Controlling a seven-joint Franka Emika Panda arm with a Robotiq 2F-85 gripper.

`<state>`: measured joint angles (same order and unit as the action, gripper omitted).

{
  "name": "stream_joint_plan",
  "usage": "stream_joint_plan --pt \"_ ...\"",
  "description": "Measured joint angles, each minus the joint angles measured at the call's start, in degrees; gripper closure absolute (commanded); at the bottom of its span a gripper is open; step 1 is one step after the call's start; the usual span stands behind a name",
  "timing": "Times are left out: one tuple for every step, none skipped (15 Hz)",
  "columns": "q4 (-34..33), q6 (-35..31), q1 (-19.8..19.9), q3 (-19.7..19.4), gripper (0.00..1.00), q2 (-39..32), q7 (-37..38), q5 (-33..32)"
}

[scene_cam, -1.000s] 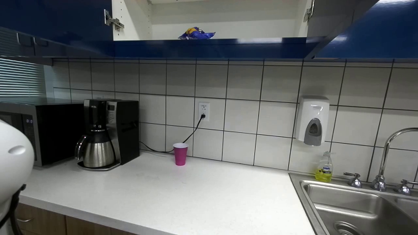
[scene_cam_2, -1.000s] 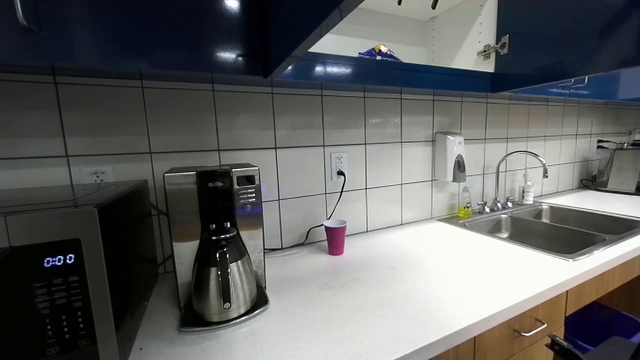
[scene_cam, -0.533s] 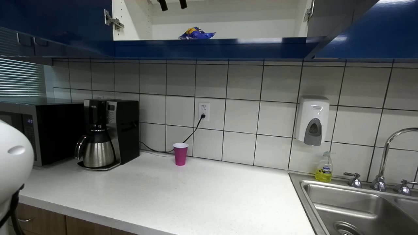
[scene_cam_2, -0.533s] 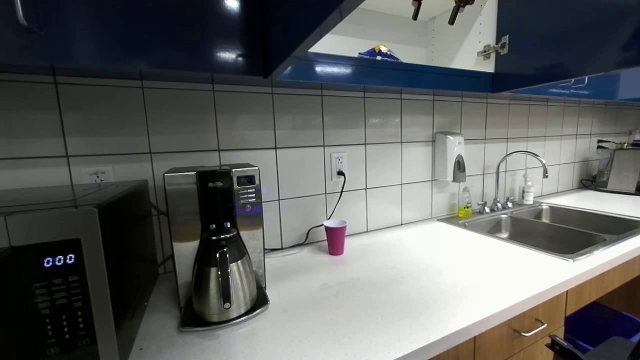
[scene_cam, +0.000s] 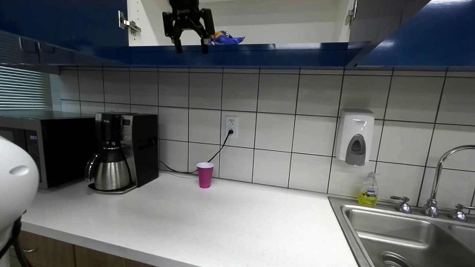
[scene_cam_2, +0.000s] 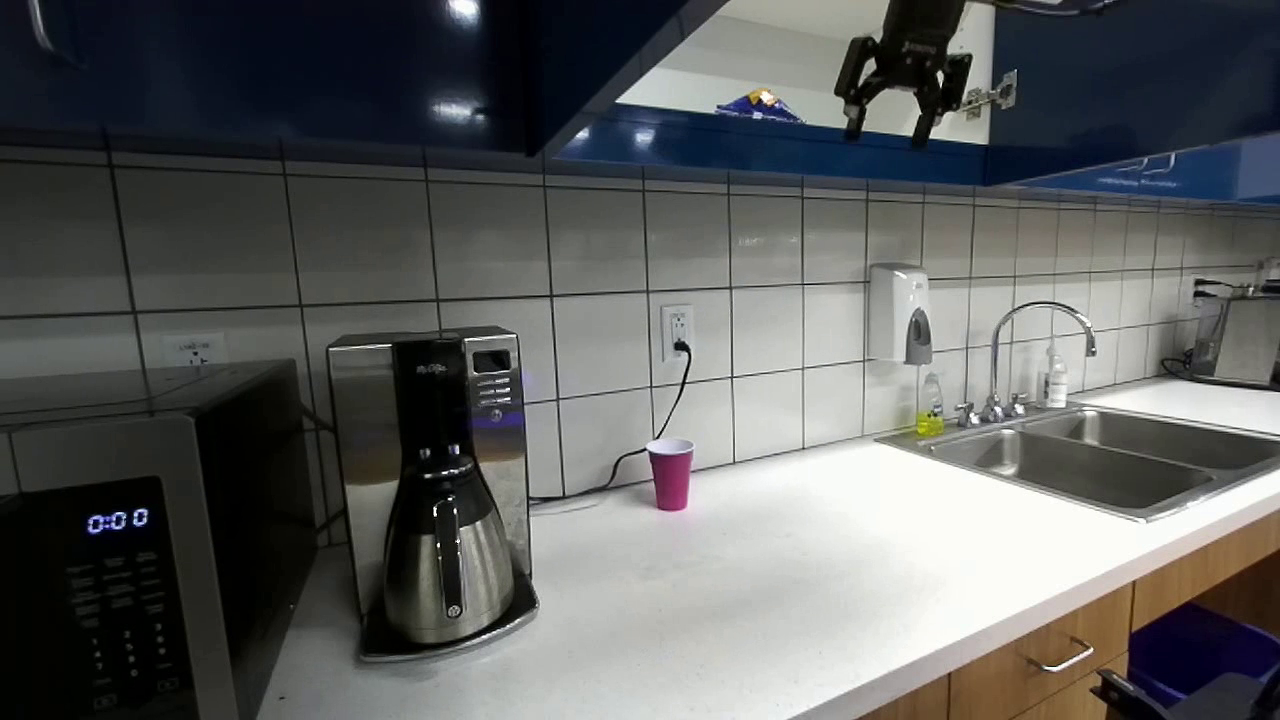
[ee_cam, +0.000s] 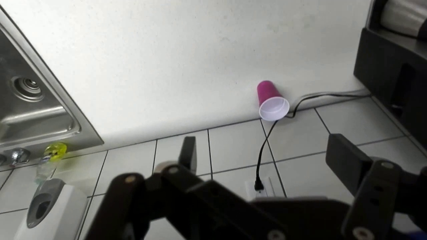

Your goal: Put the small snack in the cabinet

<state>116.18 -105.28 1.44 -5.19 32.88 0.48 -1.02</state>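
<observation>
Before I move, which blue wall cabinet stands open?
The cabinet holding the blue snack bag: its doors are swung out, its pale interior showing. The far cabinet shows only a blue front with handles.

The robot's shell point(scene_cam: 15, 189) in an exterior view is smooth, rounded and white, marked by a shallow oval recess point(scene_cam: 18, 170), with a black cable point(scene_cam: 16, 228) running down below it. The gripper point(scene_cam: 191, 46) is black and two-fingered, its angular links point(ee_cam: 367, 216) bored with small dark holes point(ee_cam: 374, 201) and fastened with round screws point(ee_cam: 363, 232), some silvery, some brownish; its fingertips point(ee_cam: 347, 160) are plain, flat-faced dark blocks. Near its top, a thin cable point(scene_cam_2: 1055, 10) curves in an exterior view.
</observation>
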Motion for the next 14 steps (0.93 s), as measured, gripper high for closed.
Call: stream_joint_plan --pt "1.7 0.2 0.0 -0.1 0.00 0.0 -1.6 -0.4" --pt "3.4 0.2 0.0 -0.2 0.00 0.0 -2.9 -0.9" --pt "4.9 0.3 0.0 -0.2 0.00 0.1 -3.9 -1.7" --pt "6.4 0.3 0.0 -0.2 0.00 0.1 -4.6 -2.5" --pt "7.9 0.3 0.0 -0.2 0.00 0.2 -5.3 -3.4" --pt "9.3 0.3 0.0 -0.2 0.00 0.4 -5.8 -4.2" --pt "10.7 0.2 0.0 -0.2 0.00 0.7 -6.1 -4.9" --pt "12.2 0.1 0.0 -0.2 0.00 1.0 -6.3 -5.7" --pt "13.7 0.1 0.0 -0.2 0.00 1.4 -6.4 -6.2" --pt "15.0 0.0 0.0 -0.2 0.00 1.7 -6.4 -6.5" --pt "16.3 0.0 0.0 -0.2 0.00 2.1 -6.4 -6.7" --pt "17.6 0.0 0.0 -0.2 0.00 2.5 -6.4 -6.9" --pt "18.8 -0.1 0.0 -0.2 0.00 2.8 -6.5 -7.1" --pt "19.9 -0.2 0.0 -0.2 0.00 3.1 -6.5 -7.3"
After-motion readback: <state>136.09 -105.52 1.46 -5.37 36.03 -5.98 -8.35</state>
